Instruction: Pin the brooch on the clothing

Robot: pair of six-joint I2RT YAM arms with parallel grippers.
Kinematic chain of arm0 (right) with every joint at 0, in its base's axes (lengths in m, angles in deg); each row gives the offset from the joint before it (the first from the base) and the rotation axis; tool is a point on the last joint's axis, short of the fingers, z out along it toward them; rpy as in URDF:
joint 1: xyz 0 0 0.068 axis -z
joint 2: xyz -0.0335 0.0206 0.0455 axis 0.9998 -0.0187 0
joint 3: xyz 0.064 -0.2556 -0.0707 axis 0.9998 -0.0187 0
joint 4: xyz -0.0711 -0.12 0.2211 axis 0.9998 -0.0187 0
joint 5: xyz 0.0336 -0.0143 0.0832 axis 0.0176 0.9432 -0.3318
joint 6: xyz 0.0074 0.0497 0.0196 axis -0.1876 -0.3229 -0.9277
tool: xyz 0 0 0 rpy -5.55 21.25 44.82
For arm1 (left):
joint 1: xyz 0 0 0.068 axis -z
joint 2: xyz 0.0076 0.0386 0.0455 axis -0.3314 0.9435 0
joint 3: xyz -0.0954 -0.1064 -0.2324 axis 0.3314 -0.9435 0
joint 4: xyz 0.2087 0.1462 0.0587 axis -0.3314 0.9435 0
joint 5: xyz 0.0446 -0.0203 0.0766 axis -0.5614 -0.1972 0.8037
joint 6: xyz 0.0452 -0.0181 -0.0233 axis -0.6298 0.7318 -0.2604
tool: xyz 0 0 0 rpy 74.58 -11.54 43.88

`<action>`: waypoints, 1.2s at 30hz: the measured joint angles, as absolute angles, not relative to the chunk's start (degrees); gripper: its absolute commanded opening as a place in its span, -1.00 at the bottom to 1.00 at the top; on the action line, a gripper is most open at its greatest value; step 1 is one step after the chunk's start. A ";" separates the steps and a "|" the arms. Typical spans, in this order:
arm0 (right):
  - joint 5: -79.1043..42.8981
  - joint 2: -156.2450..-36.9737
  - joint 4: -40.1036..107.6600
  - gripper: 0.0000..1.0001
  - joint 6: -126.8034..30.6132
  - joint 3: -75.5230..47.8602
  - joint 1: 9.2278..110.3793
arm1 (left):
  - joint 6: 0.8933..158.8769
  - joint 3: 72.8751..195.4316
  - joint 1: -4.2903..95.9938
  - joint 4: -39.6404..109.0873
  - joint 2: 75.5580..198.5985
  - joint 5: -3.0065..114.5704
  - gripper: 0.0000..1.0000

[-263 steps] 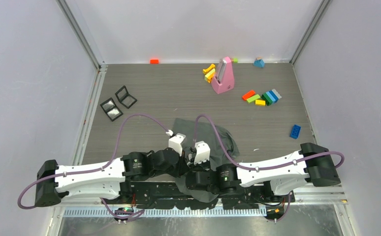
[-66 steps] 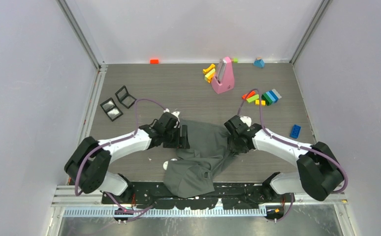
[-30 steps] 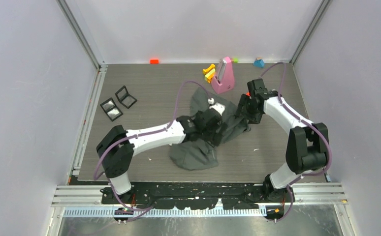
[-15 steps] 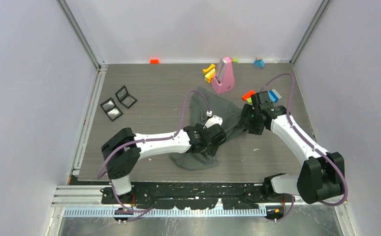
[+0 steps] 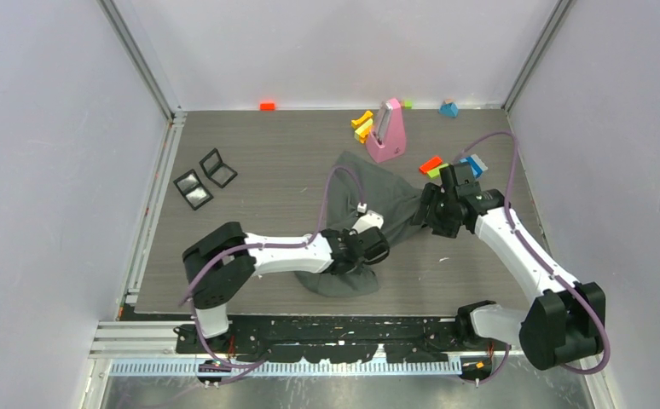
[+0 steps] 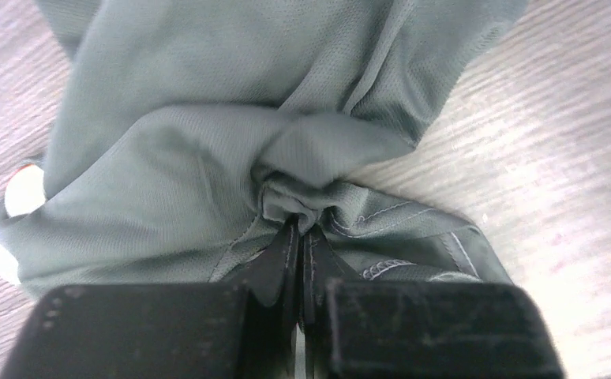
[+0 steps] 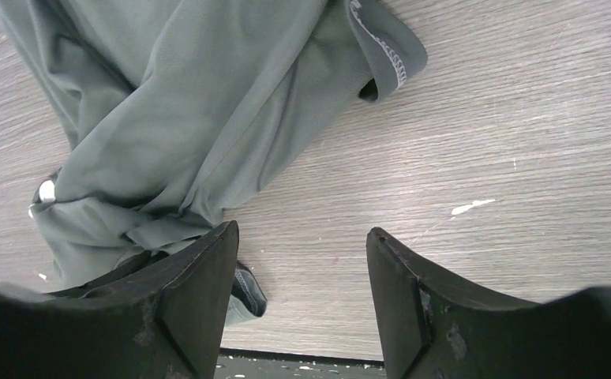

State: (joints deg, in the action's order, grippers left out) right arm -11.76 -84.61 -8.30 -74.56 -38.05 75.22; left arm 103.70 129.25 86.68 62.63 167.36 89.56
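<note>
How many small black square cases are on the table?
2. Both by the left edge of the wooden table: one small black square case nearer the arms, the other just behind it. The dark grey T-shirt might hide more.

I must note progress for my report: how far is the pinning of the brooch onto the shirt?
Done: nothing yet; the shirt lies crumpled on the table, and I can make out no brooch on it. In hand: the left gripper is shut on a fold of it; the right gripper is open and empty beside it. Left, it seems: spread the shirt, fetch the brooch, pin it.
</note>
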 measured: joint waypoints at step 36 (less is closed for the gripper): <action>-33.34 -70.95 18.17 0.34 -77.71 -47.71 50.08 | 96.32 132.33 67.80 67.72 136.06 56.58 -1.00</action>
State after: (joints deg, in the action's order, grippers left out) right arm -33.34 -70.95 18.17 -77.71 -47.71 50.08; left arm 96.32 132.33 67.80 67.72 136.06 56.58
